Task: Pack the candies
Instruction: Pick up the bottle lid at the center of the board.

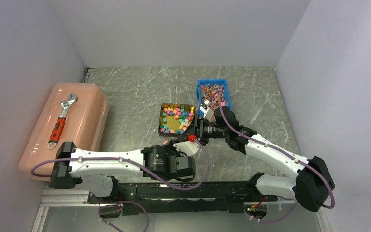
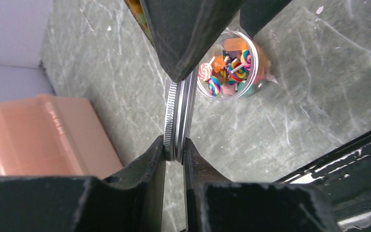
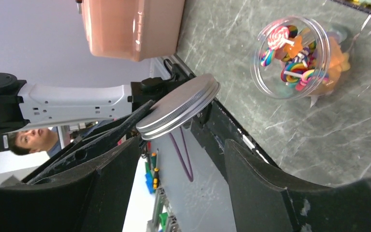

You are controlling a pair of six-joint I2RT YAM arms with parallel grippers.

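At the centre of the grey marble-patterned table [image 1: 140, 96], a square gold-coloured tin [image 1: 161, 116] holds the pastel candies [image 1: 178, 115], a loose heap of pink, blue, green and yellow stars. Near one edge of the tin stands a clear round plastic jar [image 3: 257, 60], loaded with swirled lollipop sweets [image 3: 290, 53] and orange pieces. In the top view the grippers hide the jar.

Step in hand, as judged: closing the jar. The left gripper [image 2: 175, 150] is clenched on a silver metal screw lid [image 3: 178, 107], pinching it across its thickness near the rim. The right gripper [image 3: 182, 142] is released, with its jaws wide apart around the lid, and is about to close on it.

Orientation:
- The pastel candies are star-shaped and show no long axis or common heading.
- The lollipop sweets lie jumbled, with sticks pointing various ways.
- The jar's mouth faces both wrist cameras, so its axis is judged roughly upright.
- The lid stands on edge in the left wrist view, with its axis roughly level. It sits to one side of the jar mouth and apart from it.

Next move, as judged:
1. Tip the lid until its open side faces down.
2. Centre it over the mouth.
3. Lower it until the threads meet, then turn.

The right gripper will probably take the lid from the left gripper first.
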